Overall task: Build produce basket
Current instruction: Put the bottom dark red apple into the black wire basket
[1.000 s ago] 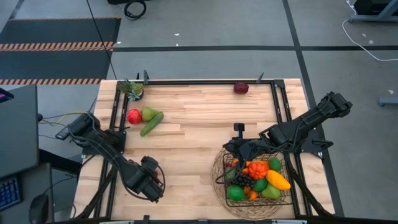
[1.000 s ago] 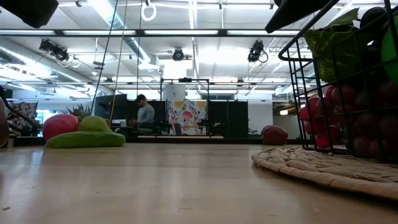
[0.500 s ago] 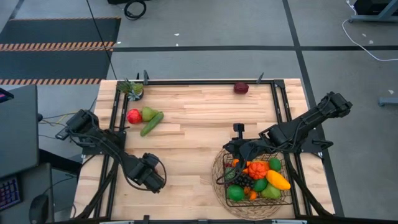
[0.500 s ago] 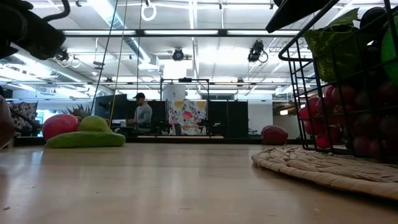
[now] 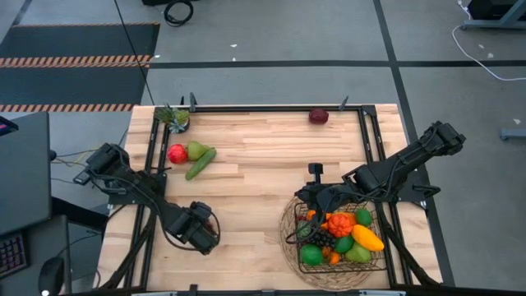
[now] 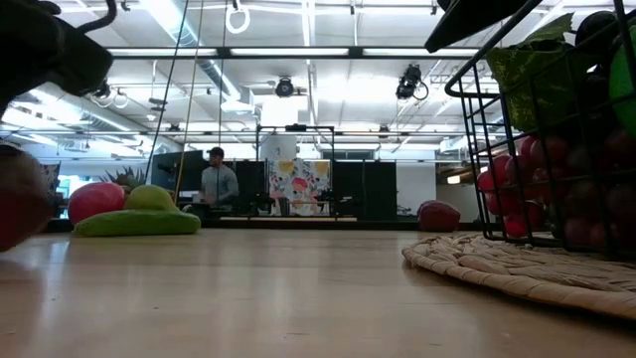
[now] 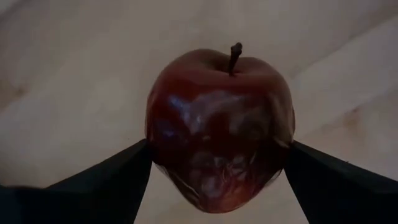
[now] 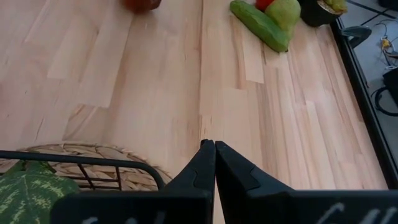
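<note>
Left gripper (image 7: 217, 163) closes in around dark red apple (image 7: 219, 127), having since a second ago drifted slightly farther over near-left table (image 5: 255, 177), still well apart from basket (image 5: 302, 265) near right. Right gripper (image 8: 214, 149), fingers together, waits at basket's far rim. Grasp underway.

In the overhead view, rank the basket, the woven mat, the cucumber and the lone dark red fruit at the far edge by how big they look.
1. Round tan woven mat, largest.
2. Black wire-grid basket, slightly smaller, sitting on it.
3. Green cucumber.
4. Dark red fruit, smallest.
</note>
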Tool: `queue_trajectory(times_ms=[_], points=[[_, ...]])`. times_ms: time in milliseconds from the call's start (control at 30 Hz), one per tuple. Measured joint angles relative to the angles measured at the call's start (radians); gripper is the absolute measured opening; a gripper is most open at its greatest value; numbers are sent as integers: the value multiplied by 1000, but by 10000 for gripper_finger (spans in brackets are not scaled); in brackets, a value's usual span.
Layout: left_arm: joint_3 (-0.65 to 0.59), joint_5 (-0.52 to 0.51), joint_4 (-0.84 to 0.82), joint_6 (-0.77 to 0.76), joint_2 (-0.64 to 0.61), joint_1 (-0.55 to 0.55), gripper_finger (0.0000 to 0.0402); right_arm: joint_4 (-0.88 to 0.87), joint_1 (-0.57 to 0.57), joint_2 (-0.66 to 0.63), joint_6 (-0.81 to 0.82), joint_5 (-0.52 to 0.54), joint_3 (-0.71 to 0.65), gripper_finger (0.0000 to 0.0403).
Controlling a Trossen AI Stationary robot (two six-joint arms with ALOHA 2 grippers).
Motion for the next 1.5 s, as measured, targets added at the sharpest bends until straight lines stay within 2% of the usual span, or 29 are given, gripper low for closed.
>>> queue_trajectory(times_ms=[200, 600, 833, 1000, 1167, 1233, 1333, 1500], points=[[-1, -100, 2, 29, 1, 0, 326, 0, 8, -16, 43, 6, 0, 18], [46, -104, 3, 103, 6, 15, 312, 3, 137, -115, 71, 19, 0, 18], [151, -168, -8, 228, 6, 65, 311, -38, 224, -154, 131, 142, 0, 18], [283, -291, -7, 423, 5, 111, 311, -200, 237, -167, 257, 226, 0, 18], [410, -463, 41, 639, 3, 131, 311, -364, 236, -190, 411, 283, 0, 18], [443, -509, 119, 764, 2, 131, 311, -416, 237, -202, 469, 303, 0, 18], [458, -518, 325, 973, 2, 130, 311, -482, 237, -221, 551, 314, 0, 18], [460, -518, 591, 1185, 17, 139, 311, -583, 237, -228, 670, 327, 0, 18]])
